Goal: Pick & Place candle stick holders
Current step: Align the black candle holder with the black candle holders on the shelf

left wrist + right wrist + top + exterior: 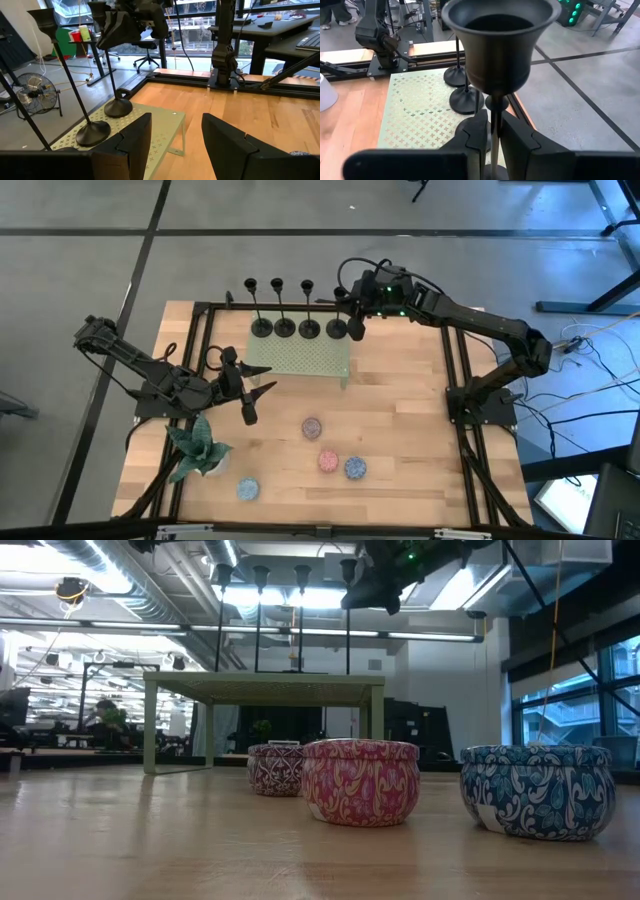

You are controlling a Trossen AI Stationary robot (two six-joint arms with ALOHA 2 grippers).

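Observation:
Four slim black candle stick holders stand in a row by their round bases on a green perforated stand (pixel 300 358) at the table's far side. The three left ones (pixel 285 329) stand free. My right gripper (pixel 355 323) is shut on the rightmost holder (pixel 338 328). That holder's cup (pixel 500 40) fills the right wrist view. My left gripper (pixel 250 395) is open and empty, near the table's left side, in front of the stand. It also shows in the left wrist view (pixel 175 145). My right gripper pinches the rightmost holder's thin stem (pixel 494 120) between its two fingers (pixel 476 135), a little below the cup. The fingers slant down from the far right and lie across the stem. The holder is upright, its stem reaching down to the stand's top (pixel 347 668).
Several small round candle tins sit on the wood near the middle: pink (pixel 328 460), blue (pixel 354 468), grey-purple (pixel 312 426) and light blue (pixel 247 489). A potted plant (pixel 195 448) stands at the near left. Black frame rails (pixel 460 380) run along the table's sides.

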